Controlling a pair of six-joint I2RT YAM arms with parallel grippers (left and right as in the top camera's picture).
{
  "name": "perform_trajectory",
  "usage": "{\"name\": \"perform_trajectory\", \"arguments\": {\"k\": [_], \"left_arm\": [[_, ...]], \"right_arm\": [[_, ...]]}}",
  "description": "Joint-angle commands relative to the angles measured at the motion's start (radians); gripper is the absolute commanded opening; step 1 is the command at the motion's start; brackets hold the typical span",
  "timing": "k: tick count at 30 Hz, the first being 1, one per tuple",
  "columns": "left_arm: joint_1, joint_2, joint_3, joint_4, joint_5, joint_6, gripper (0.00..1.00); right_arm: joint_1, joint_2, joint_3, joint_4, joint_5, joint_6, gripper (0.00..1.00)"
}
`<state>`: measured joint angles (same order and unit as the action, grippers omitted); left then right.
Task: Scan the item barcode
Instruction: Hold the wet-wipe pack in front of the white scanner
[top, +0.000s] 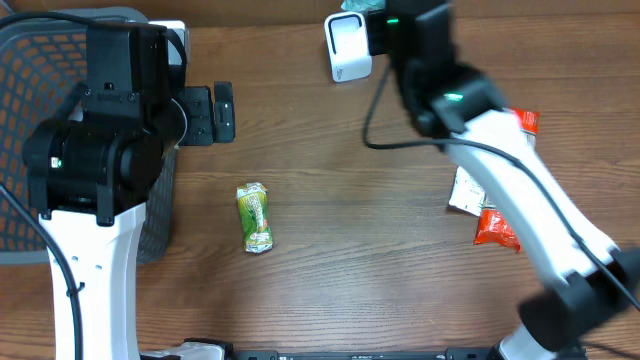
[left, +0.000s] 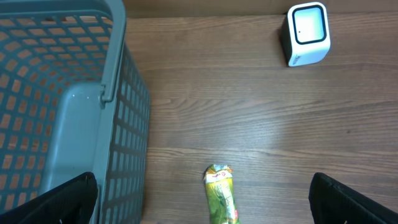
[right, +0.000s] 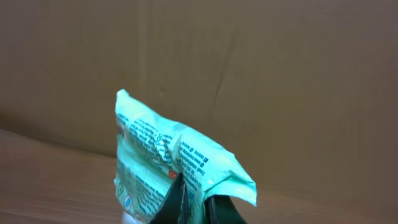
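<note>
Right gripper (right: 194, 205) clamped on a mint-green packet (right: 177, 155), holding it just beside the white barcode scanner (top: 348, 48) — likely so the printed side faces its window. Left gripper (top: 213, 113) spread wide and empty near the basket (top: 40, 60) — a green snack packet (top: 255, 217) lies below it.

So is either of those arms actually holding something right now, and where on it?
Yes. The right gripper is shut on a green packet, pinching it by one edge. The left gripper is open and holds nothing.
</note>
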<state>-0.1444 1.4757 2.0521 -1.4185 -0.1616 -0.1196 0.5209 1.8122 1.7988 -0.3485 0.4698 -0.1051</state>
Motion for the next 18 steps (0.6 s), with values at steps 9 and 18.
{"name": "perform_trajectory", "arguments": {"k": [9, 18], "left_arm": [[-0.007, 0.003, 0.003, 0.001, -0.003, 0.008, 1.00], [-0.007, 0.003, 0.003, 0.001, -0.003, 0.008, 1.00]], "right_arm": [[0.002, 0.376, 0.004, 0.501, 0.188, -1.081, 0.04], [0.000, 0.544, 0.003, 0.711, 0.183, -1.292, 0.04]]}}
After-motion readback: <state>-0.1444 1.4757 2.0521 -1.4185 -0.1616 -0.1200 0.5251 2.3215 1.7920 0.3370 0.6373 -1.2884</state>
